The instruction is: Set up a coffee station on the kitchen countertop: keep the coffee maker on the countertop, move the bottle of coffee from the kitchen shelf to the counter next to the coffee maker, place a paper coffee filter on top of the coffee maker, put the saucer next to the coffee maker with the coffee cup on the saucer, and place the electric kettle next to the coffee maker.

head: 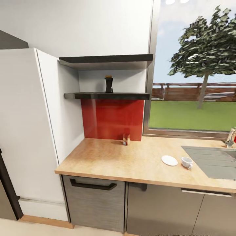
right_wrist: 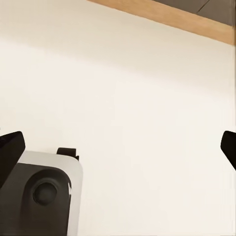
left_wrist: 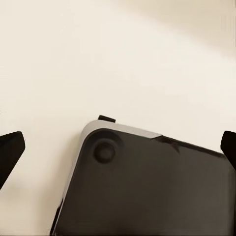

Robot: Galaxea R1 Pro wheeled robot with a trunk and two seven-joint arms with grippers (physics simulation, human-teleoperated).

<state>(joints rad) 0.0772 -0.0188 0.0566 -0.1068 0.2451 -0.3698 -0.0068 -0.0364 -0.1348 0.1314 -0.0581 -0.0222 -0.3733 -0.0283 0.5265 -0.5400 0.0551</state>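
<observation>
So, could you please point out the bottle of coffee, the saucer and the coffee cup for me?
bottle of coffee (head: 108,85), head view, mid-body.
saucer (head: 169,160), head view, plate centre.
coffee cup (head: 186,162), head view, bowl.

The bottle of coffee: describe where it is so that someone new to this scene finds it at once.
Left of the window, two dark shelves are fixed above a red backsplash. The bottle of coffee stands upright and alone on the lower shelf. It is near-black with a flared base, unlike the small shaker on the countertop below.
</observation>
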